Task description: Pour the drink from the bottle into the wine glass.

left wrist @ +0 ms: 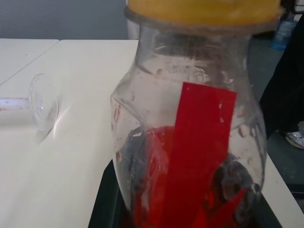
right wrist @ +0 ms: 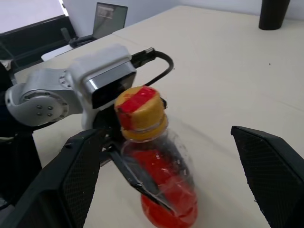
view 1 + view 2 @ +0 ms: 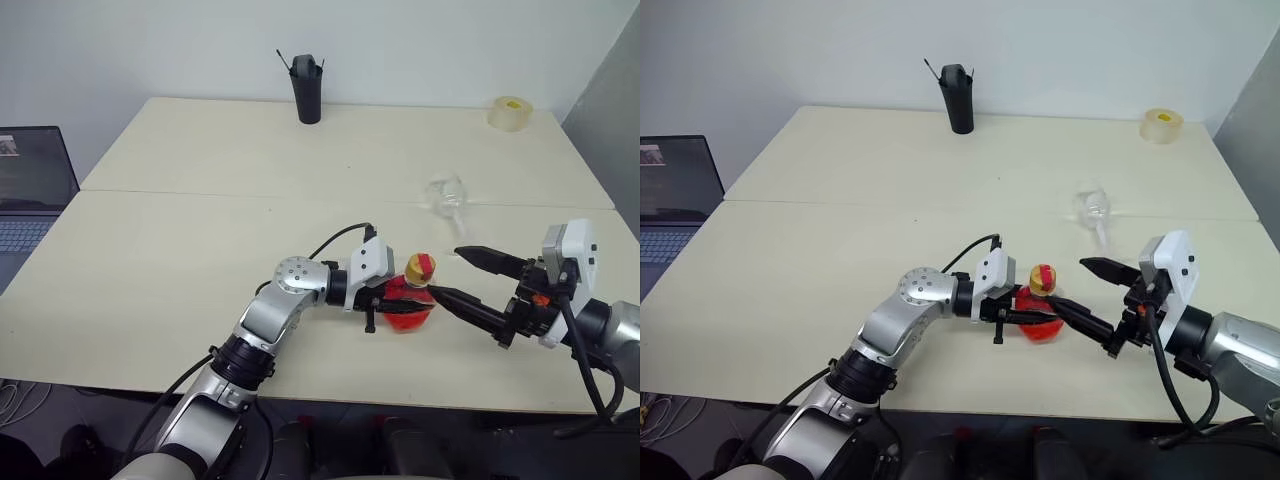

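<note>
The bottle [image 3: 411, 303] stands upright on the near part of the table [image 3: 150, 300], clear and round-bodied, with a red-and-yellow cap [image 3: 420, 267]. The red drink [image 2: 166, 194] fills its lower part. My left gripper [image 3: 398, 305] reaches in from the left and is shut on the bottle's body. On the bottle's right, my right gripper [image 3: 446, 272] is open, its two black fingers [image 2: 71, 185] spread wide just short of the bottle without touching it. The wine glass [image 3: 446, 193] is farther back and appears to lie on its side, its round foot [image 1: 42, 102] facing the bottle.
A tall black cup [image 3: 308, 92] with sticks in it stands at the back of the table. A roll of tape [image 3: 511, 112] lies at the back right. An open laptop [image 3: 30, 190] sits off the table's left edge.
</note>
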Robot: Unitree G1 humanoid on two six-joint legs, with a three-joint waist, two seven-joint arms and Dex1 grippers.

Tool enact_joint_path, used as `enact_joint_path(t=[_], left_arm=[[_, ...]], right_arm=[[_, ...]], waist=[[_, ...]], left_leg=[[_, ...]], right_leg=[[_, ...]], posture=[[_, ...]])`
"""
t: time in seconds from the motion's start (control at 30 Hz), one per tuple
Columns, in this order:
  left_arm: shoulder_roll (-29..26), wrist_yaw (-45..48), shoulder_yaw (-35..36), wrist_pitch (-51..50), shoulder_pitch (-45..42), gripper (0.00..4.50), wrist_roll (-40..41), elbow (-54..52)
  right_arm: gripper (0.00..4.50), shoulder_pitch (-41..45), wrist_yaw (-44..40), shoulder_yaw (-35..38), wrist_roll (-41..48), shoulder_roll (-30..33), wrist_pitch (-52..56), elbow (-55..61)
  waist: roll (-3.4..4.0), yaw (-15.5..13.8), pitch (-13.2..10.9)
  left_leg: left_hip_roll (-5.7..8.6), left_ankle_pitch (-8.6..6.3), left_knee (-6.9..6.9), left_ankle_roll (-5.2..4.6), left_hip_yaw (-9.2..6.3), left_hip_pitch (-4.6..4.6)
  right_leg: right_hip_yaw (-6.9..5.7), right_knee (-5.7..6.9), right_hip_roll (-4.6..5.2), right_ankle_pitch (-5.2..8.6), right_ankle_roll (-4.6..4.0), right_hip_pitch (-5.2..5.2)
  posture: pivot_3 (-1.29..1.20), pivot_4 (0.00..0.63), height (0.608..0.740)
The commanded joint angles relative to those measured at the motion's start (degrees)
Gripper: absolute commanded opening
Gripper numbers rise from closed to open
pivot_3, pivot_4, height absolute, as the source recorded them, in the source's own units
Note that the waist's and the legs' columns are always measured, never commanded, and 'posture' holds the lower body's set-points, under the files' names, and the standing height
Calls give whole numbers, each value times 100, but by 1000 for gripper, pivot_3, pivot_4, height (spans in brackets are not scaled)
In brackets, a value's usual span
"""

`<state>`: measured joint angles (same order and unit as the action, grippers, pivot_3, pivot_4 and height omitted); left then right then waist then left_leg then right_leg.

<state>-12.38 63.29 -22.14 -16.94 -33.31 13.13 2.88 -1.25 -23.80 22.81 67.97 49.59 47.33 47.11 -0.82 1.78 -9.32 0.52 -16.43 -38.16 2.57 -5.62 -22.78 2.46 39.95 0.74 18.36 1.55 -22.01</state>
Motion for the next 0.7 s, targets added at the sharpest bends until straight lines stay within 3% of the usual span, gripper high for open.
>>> enact_joint_path(t=[0.03, 0.47, 0.57, 0.7], left_arm=[[46, 31, 23, 125, -65, 977, 91, -178], [68, -12, 10, 105, -51, 977, 77, -210], [68, -19, 19, 111, -49, 977, 74, -205], [70, -37, 24, 106, -47, 977, 71, -207]], right_arm=[[4500, 130, 106, -45, 350, 69, -125, 315], [4500, 701, 869, -600, 347, -64, -104, -49], [3851, 743, 907, -704, 348, -99, -103, -52], [2507, 773, 925, -793, 340, -120, -121, -59]], waist=[[0, 0, 0], [0, -6, 0], [0, -5, 0], [0, -5, 0]], left_leg=[[0, 0, 0, 0, -1, 0], [0, 0, 0, 0, -1, 0], [1, 0, 0, 1, -1, -1], [0, 0, 0, 0, -3, -1]], right_leg=[[-1, 0, 0, 0, 0, 0], [-1, -2, 0, 0, 0, 1], [-1, -2, 0, 0, 0, 1], [-2, -2, 0, 0, 0, 1]], posture=[[0, 150, 740], [0, 150, 740], [0, 150, 740], [0, 150, 740]])
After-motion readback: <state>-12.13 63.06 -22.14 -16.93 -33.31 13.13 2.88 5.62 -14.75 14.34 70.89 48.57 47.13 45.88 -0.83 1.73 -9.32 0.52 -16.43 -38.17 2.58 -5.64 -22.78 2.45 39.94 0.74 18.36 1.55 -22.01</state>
